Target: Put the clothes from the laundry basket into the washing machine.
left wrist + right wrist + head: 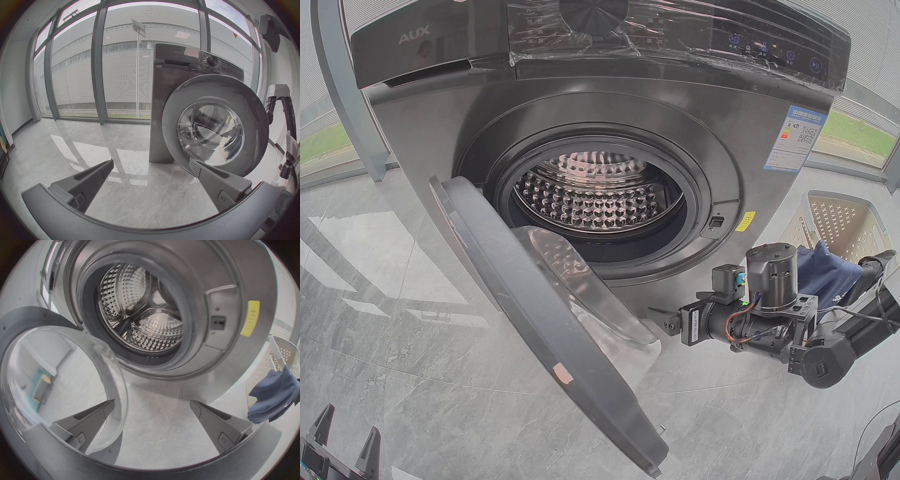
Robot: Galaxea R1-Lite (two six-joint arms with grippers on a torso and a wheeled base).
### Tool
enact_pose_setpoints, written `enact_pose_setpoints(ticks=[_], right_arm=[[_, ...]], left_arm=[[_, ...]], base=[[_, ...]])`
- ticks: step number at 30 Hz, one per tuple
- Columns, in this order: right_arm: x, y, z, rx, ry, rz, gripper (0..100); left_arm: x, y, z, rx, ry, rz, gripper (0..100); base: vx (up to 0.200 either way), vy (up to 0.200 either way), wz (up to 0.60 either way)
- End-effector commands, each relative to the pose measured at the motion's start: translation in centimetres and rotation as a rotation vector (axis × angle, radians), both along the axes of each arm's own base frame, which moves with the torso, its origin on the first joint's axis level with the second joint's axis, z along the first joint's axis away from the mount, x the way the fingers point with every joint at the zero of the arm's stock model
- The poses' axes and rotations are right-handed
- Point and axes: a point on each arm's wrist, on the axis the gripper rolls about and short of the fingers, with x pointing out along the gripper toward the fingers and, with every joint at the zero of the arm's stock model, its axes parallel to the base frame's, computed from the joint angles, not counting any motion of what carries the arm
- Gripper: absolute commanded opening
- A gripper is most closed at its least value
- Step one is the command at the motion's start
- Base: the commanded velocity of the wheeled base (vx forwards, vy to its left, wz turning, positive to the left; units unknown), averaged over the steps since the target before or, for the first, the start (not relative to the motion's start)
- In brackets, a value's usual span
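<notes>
Washing machine (600, 112) stands on grey tile floor (425, 300), front-loader, door (519, 300) swung wide open toward robot's left. Door glass bowl faces out.

Drum (594, 194): bare steel, dimpled wall and paddles visible in right wrist view, no clothes inside. Rubber seal around opening also bare.

Laundry basket (850, 225): cream, perforated walls, on floor to right of the machine, just past its front corner. Contents: one blue garment (828, 275) and one black, bunched at basket's near side, part of them draped over the rim. Lower part hidden behind right arm in head view, so can't tell if more clothes lie under them. Rest of visible basket interior shows bare wall.

Right gripper (665, 322): low, in front of machine's lower front panel, below and to right of drum opening, pointing toward door. Fingers (107, 407) released, spread wide, nothing between them. Garments sit behind the gripper, near the arm, not touching the fingers.

Left gripper (347, 437): low at robot's left, well apart from machine, out beyond the open door. Fingers (106, 167) released, spread wide, holding nothing. Left wrist view faces the door's outer side, w/ windows behind.
</notes>
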Motion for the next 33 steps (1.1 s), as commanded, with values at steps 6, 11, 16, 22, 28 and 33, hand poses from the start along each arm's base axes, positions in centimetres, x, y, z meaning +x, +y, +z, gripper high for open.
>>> enact_pose_setpoints(ticks=[6,11,16,22,28,33], right_arm=[[-2.8,3.1,-1.7,-0.031,0.051,0.124,100],[-3.8,4.0,-1.6,-0.015,0.043,0.160,100],[-3.2,4.1,-1.4,0.014,0.022,0.140,100],[-2.2,4.8,-2.0,0.020,0.015,0.133,100],[-1.0,5.9,-2.6,0.017,0.011,0.135,100],[-0.8,7.1,-3.3,0.010,0.013,0.156,100]], left_arm=[[0.0,0.0,-0.5,0.000,0.006,0.001,100],[0.0,0.0,-0.5,0.000,0.006,0.001,100],[0.0,0.0,-0.5,0.002,0.006,0.001,100],[0.0,0.0,-0.5,0.002,0.006,0.002,100],[0.0,0.0,-0.5,0.002,0.006,0.001,100],[0.0,0.0,-0.5,0.000,0.006,0.002,100]], base=[[0.000,0.000,0.00],[0.000,0.000,0.00],[0.000,0.000,0.00],[-0.167,0.000,0.00],[-0.200,0.000,0.00],[-0.200,0.000,0.00]])
